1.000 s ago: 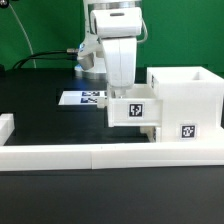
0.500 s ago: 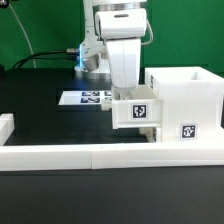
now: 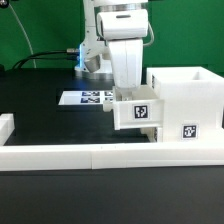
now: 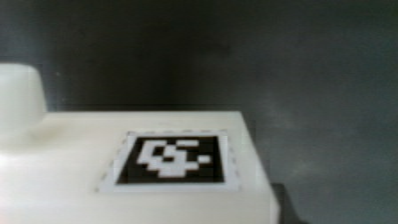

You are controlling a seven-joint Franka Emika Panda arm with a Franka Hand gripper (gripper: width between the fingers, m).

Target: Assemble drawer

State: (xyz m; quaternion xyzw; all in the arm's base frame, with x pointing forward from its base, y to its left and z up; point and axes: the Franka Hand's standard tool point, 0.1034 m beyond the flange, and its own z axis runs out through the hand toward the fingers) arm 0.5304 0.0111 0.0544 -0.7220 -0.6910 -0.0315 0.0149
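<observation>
The robot's two-finger gripper [image 3: 128, 90] reaches down from the white arm [image 3: 118, 38] onto a small white plastic open-top box [image 3: 136, 110]; its fingertips are hidden behind the box's upper edge, so whether they are clenched on the box wall or released cannot be told. The small box carries a black-and-white square tag [image 3: 141, 112] on its front face and sits level, pressed against the side of the tall white boxy housing [image 3: 187, 98] that faces the exterior view's left. In the wrist view a different tag [image 4: 173, 159] fills the lower part of the picture on the box's white surface [image 4: 71, 150], blurred by closeness.

The housing stands upright on the black table [image 3: 45, 120], open at the top, with its own square tag [image 3: 187, 130] low on the front. Behind the arm lies the flat white marker board [image 3: 85, 98]. Along the near edge runs a long low white border block [image 3: 100, 154], with a short white block [image 3: 6, 126] at the exterior view's left.
</observation>
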